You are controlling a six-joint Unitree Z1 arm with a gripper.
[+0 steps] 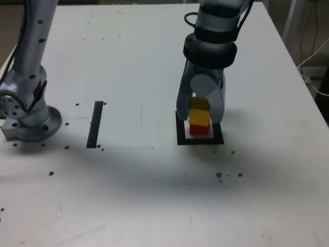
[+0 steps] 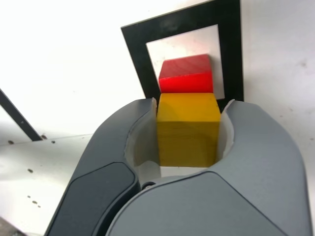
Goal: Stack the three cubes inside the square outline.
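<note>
A red cube (image 1: 199,129) (image 2: 186,74) sits inside the black tape square outline (image 1: 181,135) (image 2: 137,49). The yellow cube (image 1: 199,117) (image 2: 188,129) is held over it, not yet lined up with it. My gripper (image 1: 199,118) (image 2: 189,105) comes down from above, and its two grey jaws press on opposite sides of the yellow cube. It is shut on that cube. The green cube is not clearly visible. In the exterior view a faint greenish patch shows behind the jaws, above the yellow cube, and I cannot tell what it is.
A straight black tape strip (image 1: 95,124) (image 2: 17,118) lies on the white table toward the exterior view's left. The arm's base (image 1: 28,121) stands at the far left. Cables (image 1: 313,56) hang beyond the table's right edge. Small dark specks dot the surface.
</note>
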